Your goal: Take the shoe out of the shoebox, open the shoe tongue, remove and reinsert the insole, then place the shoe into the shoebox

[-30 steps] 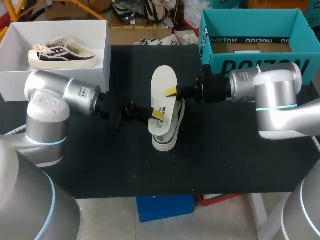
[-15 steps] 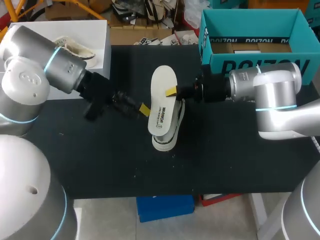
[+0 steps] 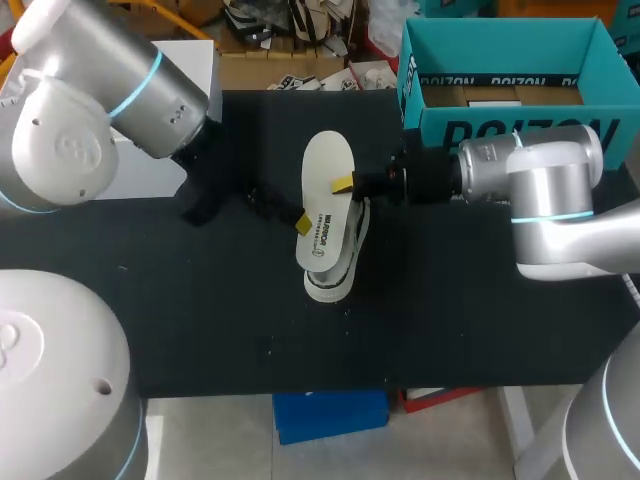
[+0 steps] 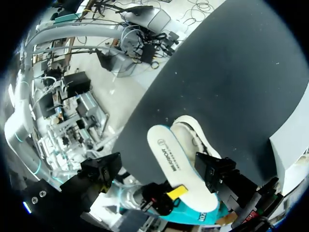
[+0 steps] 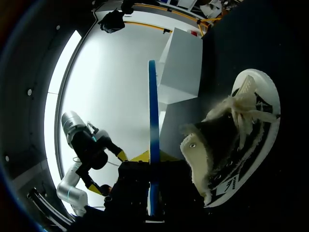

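The white insole stands tilted up over the black-and-white shoe, which lies mid-table. My right gripper comes in from the right and is shut on the insole's right edge. In the right wrist view the insole shows edge-on between that gripper's yellow tips, with the fleece-lined shoe beside it. My left gripper is open just left of the insole, holding nothing. In the left wrist view the insole and shoe lie ahead, with the right gripper's yellow tip on the insole.
A white shoebox at the back left is mostly hidden behind my raised left arm. A teal shoebox stands at the back right, behind my right arm. Black mat covers the table.
My left gripper let go of the insole and opened. The left arm swung up and back, now hiding the white box and the shoe in it. The right arm kept still.
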You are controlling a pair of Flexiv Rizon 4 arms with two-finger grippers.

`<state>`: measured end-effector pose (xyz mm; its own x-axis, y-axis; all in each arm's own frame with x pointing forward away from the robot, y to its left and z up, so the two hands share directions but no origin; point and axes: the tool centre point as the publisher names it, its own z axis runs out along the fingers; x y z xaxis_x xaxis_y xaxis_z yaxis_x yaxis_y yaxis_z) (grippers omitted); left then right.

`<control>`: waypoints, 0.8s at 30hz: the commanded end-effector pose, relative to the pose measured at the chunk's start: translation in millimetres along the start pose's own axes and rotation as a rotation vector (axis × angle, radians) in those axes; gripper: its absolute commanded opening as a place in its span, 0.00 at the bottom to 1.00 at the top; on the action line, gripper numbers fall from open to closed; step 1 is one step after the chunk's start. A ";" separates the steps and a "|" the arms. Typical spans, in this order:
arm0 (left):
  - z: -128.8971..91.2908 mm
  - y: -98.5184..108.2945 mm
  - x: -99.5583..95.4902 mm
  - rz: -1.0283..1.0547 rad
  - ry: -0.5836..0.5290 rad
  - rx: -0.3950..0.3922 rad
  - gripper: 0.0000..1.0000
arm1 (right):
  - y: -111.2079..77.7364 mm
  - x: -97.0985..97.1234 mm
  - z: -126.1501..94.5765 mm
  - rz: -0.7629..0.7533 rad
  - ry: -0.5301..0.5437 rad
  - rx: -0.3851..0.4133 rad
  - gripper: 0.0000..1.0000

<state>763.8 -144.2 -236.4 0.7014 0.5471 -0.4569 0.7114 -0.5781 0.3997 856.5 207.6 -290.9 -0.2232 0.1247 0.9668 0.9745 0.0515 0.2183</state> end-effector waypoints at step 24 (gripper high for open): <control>10.9 13.4 -2.7 -0.348 0.774 0.297 1.00 | -0.1 0.0 0.0 0.001 -0.002 0.000 0.00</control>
<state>768.2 -150.5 -235.4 0.4041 0.9085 -0.1070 0.9141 -0.3967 0.0842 856.3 207.3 -291.1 -0.2233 0.1239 0.9669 0.9745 0.0503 0.2186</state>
